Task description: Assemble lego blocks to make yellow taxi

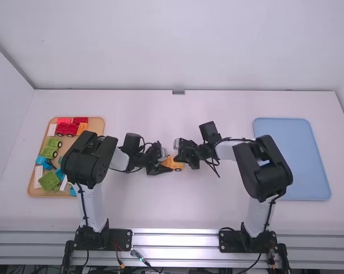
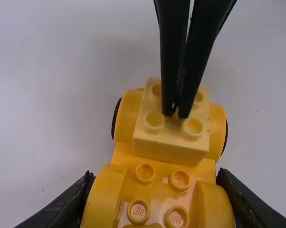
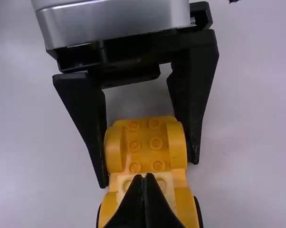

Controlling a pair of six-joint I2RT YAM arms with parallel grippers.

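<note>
1. Taxi [image 2: 155, 192], yellow-orange and part-built, lies on the table [image 1: 218, 200] between the two grippers, just ahead of the left one's palm.
2. The left gripper [image 1: 168, 162] is clamped on the taxi: one finger [image 3: 93, 137] against each side, at the end with the curved fenders [image 2: 105, 192]. Between its fingers, bare studs show on the taxi's top.
3. The pale yellow block [image 2: 171, 147] sits across the taxi, farther out from the left gripper than the fenders and right under the right gripper's tips.
4. The right gripper [image 1: 176, 160] is clenched, its two fingers together. They point down at the block, tips among its top studs. Whether they press on it I cannot tell.
5. Beyond the left gripper's hold, a black wheel [image 2: 116, 118] shows on one side of the taxi and another on the far side, either side of the block.
6. Well out to the left of the left gripper is the tray [image 1: 46, 195], partly behind the left arm. It holds a red car [image 1: 67, 129], a green car [image 1: 50, 148] and blocks in green, blue, white, red and orange.
7. Well out to the right of the right gripper lies the blue mat [image 1: 298, 165], past the right arm.
</note>
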